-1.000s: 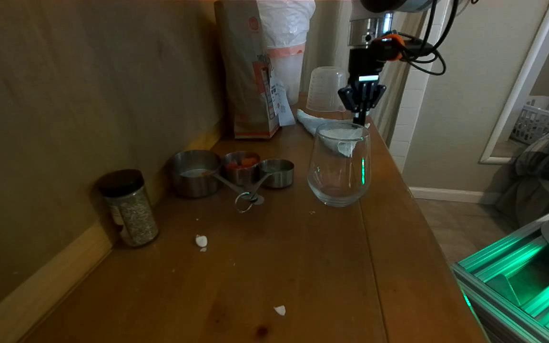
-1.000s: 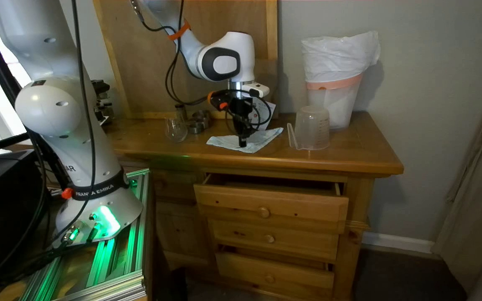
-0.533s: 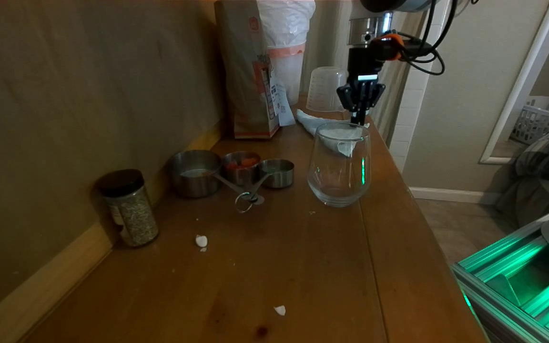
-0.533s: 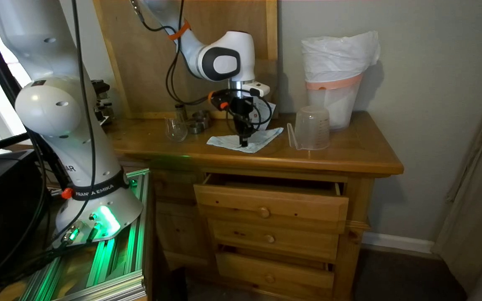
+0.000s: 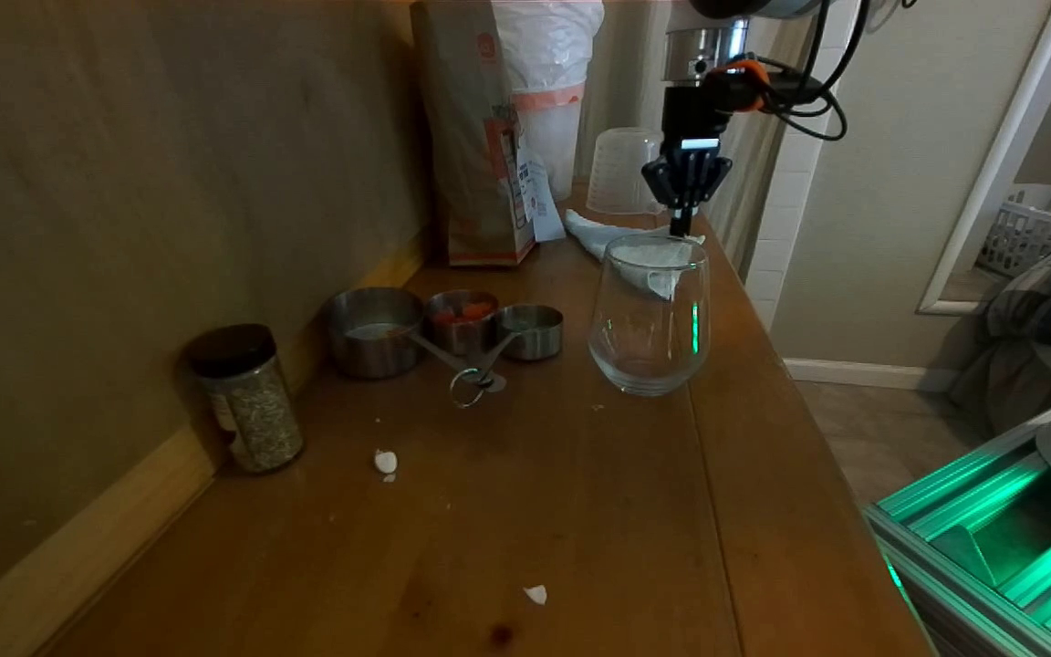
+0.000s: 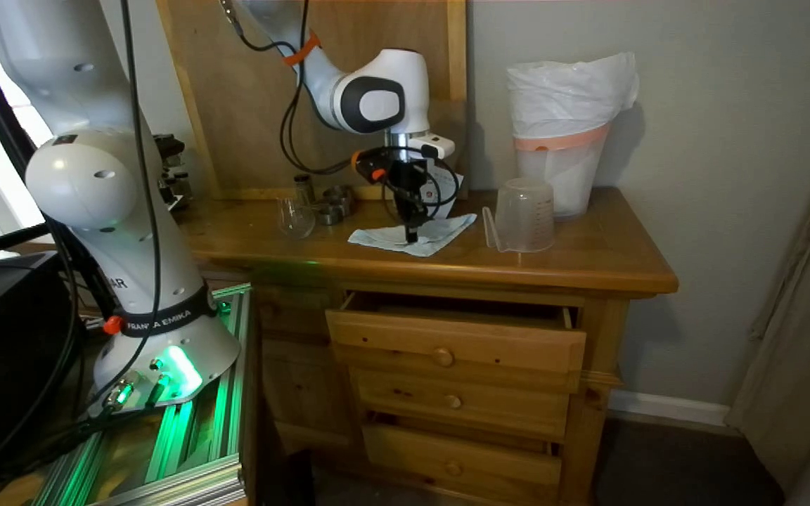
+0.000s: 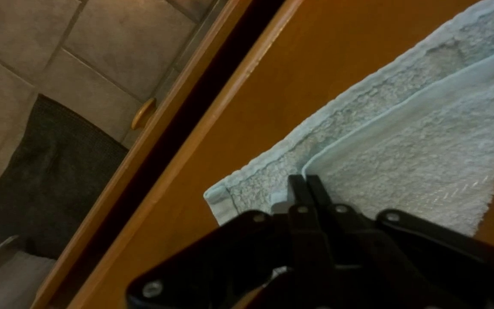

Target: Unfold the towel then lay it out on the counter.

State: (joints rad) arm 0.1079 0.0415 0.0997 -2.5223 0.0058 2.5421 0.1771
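Observation:
The pale blue-white towel lies partly folded on the brown wooden counter [image 5: 525,520] and shows in both exterior views [image 5: 591,235] [image 6: 444,235]. In the wrist view the towel [image 7: 405,167] has an upper layer folded over a lower one, with a strip and a corner of the lower layer bare. My gripper [image 7: 306,177] is shut on the hem of the upper layer; the hem runs between the fingertips. In both exterior views the gripper [image 5: 681,228] [image 6: 412,235] points down at the towel, just above the counter. In an exterior view the clear glass [image 5: 649,365] stands in front of part of the towel.
Metal measuring cups [image 5: 462,321] and a spice jar [image 5: 252,401] stand along the wall. A paper bag [image 5: 480,155] is behind the towel. A clear measuring pitcher [image 6: 526,214] and a lined bin [image 6: 563,169] stand beyond it. A drawer [image 6: 454,344] is pulled out below the counter.
My gripper has risen slightly and shifted a little toward the wall side of the counter. The towel looks nearly the same, with its edge moved slightly along with the gripper.

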